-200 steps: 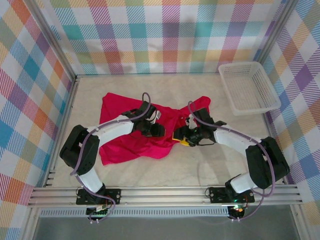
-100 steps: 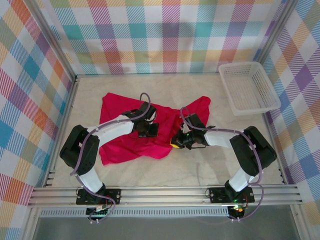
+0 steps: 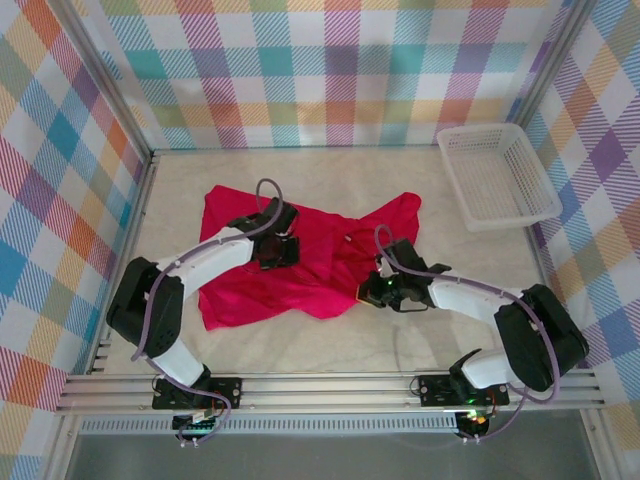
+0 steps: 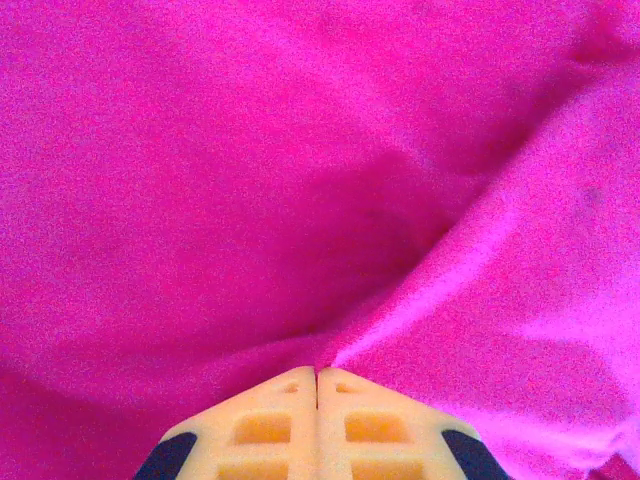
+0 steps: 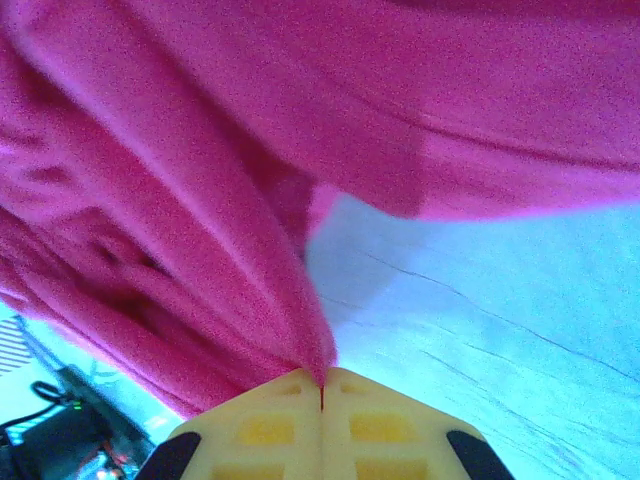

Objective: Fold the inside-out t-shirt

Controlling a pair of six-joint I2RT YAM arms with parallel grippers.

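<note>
Fingers [image 4: 265,430] of the left gripper [image 4: 317,372]: yellow, pressed tip to tip with no gap between them. A small pinch of red cloth is caught at the tips. Creases in the fabric run out from that point, one deep fold climbing toward the upper right of the left wrist view.

Right gripper [image 5: 321,378]: its yellow fingers are also closed flat against each other. A long ridge of the same red cloth runs down into the line where they meet, so the grip is on the fabric. In this wrist view the cloth bunches in soft folds on the left. To the right, the pale marbled table [image 3: 300,350] shows past the cloth's edge.

T-shirt [image 3: 310,280]: bright red, plain and wrinkled. From the top it lies spread over the left and middle of the table. One corner reaches toward the far left and another pointed flap toward the far right.

Position of the arms, top view: the left gripper sits on the upper middle of the cloth, well inside its outline. The right gripper is at the shirt's near right edge, where red meets bare table. The two are apart, with a stretch of rumpled cloth between them.

Surroundings: a white mesh basket [image 3: 497,175] stands at the far right corner, well apart from the shirt. Plaid panels [image 3: 330,70] close in the back and sides. An aluminium rail [image 3: 330,390] carries both arm bases at the near edge.
</note>
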